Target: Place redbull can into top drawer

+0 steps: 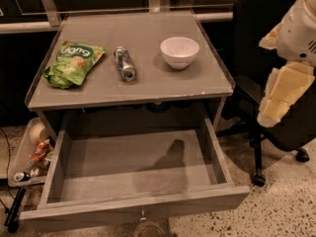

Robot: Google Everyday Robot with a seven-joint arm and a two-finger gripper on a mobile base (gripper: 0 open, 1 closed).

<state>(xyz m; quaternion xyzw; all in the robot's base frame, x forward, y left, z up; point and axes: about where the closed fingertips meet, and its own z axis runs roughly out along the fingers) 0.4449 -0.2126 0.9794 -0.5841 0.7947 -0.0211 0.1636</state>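
**Gripper off to the right, can lying on the table**

The gripper [280, 98] hung at the right edge of the view, in front of the one black chair [256, 43], well apart from the table [148, 90] and higher than its top. It was spread open; nothing showed in it.

On the table sat three things, one of each: a white bowl [179, 51] nearest the gripper, then the can [124, 62], then a green bag [74, 63] at the left. The can lay on its side between bowl and bag, touching neither. Its long axis ran roughly front to back, the near end swung slightly right, with that shiny silver end facing the table's front edge.

Below the tabletop the single drawer [54, 181] stood pulled out, a dark shadow [173, 154] across its floor. One tray [19, 154] of clutter sat beside the drawer's left wall.
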